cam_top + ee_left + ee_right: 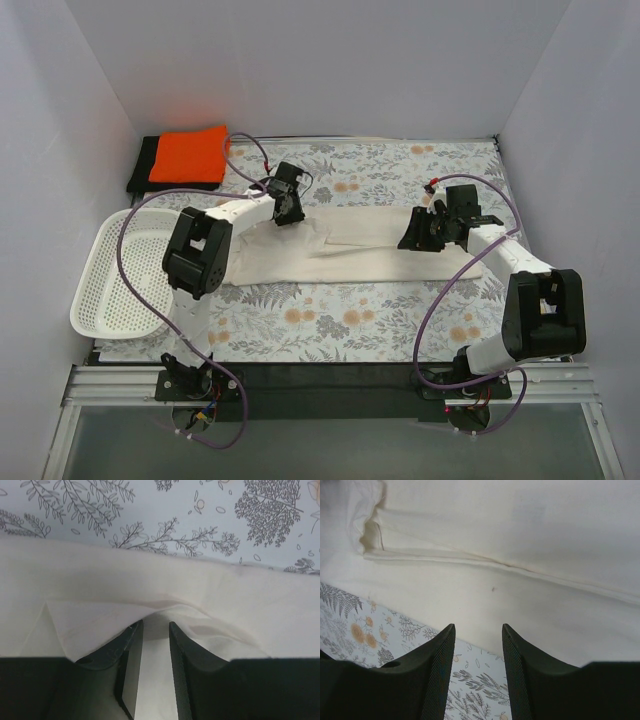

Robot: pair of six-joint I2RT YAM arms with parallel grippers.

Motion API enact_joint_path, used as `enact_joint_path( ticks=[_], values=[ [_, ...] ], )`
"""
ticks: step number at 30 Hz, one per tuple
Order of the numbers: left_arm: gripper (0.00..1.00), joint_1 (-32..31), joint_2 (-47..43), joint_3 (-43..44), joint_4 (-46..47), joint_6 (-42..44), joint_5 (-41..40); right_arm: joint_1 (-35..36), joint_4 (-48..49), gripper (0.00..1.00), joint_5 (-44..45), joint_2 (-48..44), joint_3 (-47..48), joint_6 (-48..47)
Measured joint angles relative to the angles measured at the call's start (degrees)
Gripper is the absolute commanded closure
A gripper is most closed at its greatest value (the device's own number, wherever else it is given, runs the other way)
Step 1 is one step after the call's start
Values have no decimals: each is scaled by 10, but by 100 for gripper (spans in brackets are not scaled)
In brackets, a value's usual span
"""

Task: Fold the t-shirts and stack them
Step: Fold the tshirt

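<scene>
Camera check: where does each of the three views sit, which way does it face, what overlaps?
Top external: above and behind the bases, looking down on the table; both arms, left gripper and right gripper show.
Left wrist: on the left arm, looking along its fingers, partly open at the draped cloth.
Right wrist: on the right arm, looking past its open fingers at a folded edge.
Shared: all three see the cream t-shirt.
</scene>
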Motion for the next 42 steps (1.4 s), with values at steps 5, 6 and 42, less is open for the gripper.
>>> enact_joint_path(
  ticks=[5, 6, 42],
  values=[
    [63, 0, 43, 48, 4, 18, -20, 0, 0, 58, 0, 0, 0, 0],
    [61, 0, 47, 57, 4, 22, -22, 0, 0, 58, 0, 0, 0, 0],
    [65, 91, -329, -387, -52, -45, -49, 10, 1, 59, 77, 58, -26, 40]
  ],
)
